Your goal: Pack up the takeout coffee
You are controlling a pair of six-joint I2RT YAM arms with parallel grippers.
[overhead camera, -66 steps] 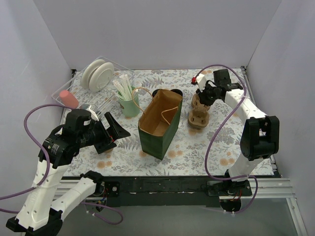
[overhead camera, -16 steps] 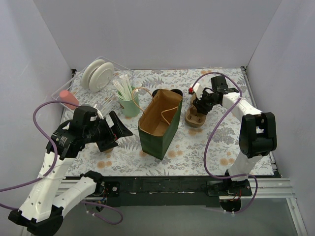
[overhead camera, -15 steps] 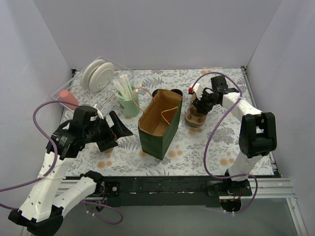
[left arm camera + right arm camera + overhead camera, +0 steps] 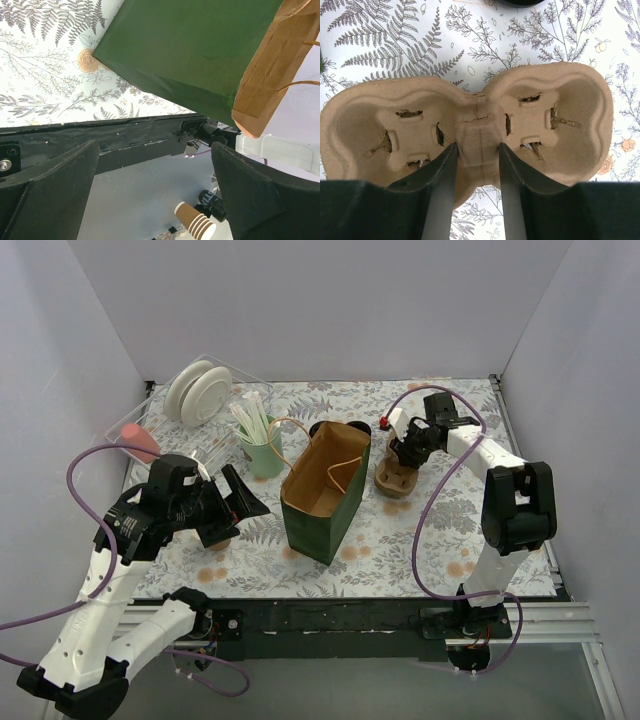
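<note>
One two-well pulp carrier [image 4: 580, 90] sits between part-open fingers of the right gripper [image 4: 477, 146]; whether they pinch it is unclear. One green bag [image 4: 185, 55] faces the empty, wide-open left gripper [image 4: 154, 145].

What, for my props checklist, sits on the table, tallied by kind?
Paper bag: 1
Cup of straws: 1
Pulp cup carrier: 1
Black-lidded coffee cups: 2, mostly hidden behind the bag
Clear rack of white plates: 1
Pink item: 1
Total: 7
</note>
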